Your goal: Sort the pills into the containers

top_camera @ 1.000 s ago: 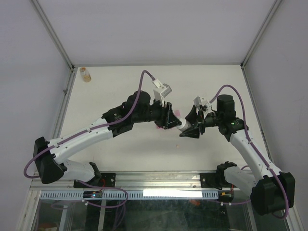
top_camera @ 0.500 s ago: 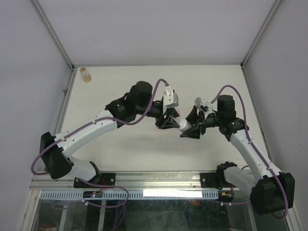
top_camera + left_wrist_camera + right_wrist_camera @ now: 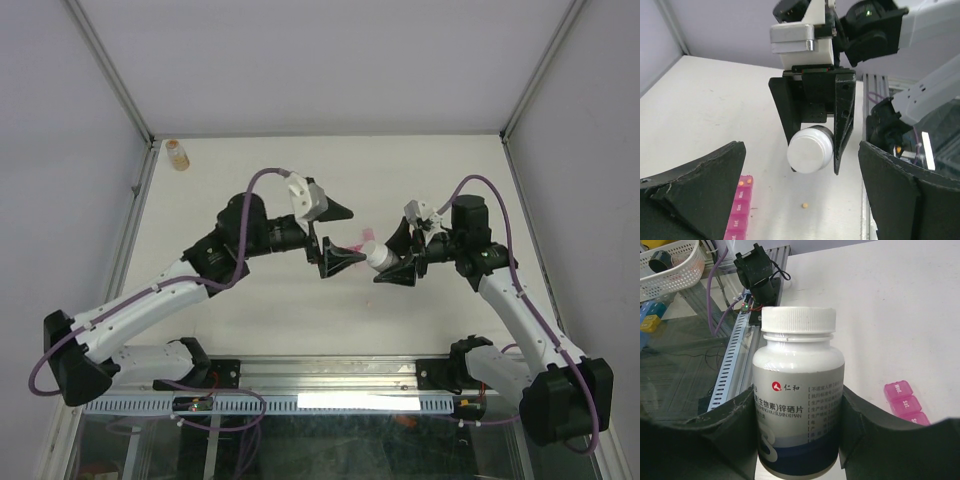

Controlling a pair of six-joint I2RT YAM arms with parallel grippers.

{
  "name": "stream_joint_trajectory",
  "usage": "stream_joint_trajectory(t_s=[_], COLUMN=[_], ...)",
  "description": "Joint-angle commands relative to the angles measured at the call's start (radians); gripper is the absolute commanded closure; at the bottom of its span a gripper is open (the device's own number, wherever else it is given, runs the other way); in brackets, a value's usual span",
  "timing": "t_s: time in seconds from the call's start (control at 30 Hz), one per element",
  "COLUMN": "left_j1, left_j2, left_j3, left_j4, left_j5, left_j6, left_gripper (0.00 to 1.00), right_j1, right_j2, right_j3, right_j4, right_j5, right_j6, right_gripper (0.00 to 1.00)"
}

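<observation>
The right tool [image 3: 392, 258] is clamped on a white-capped bottle [image 3: 797, 390], holding it above the tabletop [image 3: 710, 100] with the cap towards the left tool [image 3: 352, 234], whose jaws stand wide apart with nothing between them. The pink organiser compartments [image 3: 740, 207] lie on the tabletop below, and one pale pill [image 3: 804, 205] lies loose just beside them

Pink organiser [image 3: 741, 212] cut off at the near picture edge, partly behind the left gripper [image 3: 338, 237], white bottle [image 3: 798, 390] with base hidden between the right gripper [image 3: 392, 262] fingers [image 3: 700, 440], compartment contents too small to tell
</observation>
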Motion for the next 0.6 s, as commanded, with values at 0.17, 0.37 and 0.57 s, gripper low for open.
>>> stream_joint_trajectory(t_s=[0.17, 0.37, 0.57], left_j1=[0.008, -0.01, -0.141], left_j2=[-0.313, -0.338, -0.238], left_j3=[-0.331, -0.376, -0.228], left_j4=[0.428, 0.37, 0.087], left_j5=[-0.239, -0.307, -0.562], left_j6=[-0.552, -0.687, -0.574], left_gripper=[0.01, 0.07, 0.11], right_j1=[-0.007, -0.017, -0.025], right_j2=[0.004, 0.007, 0.013], right_j3=[0.058, 0.058, 0.076], right_j4=[-0.023, -0.037, -0.099], right_j5=[-0.003, -0.006, 0.003], right_j6=[-0.054, -0.074, -0.134], right_gripper=[1.0, 1.0, 1.0])
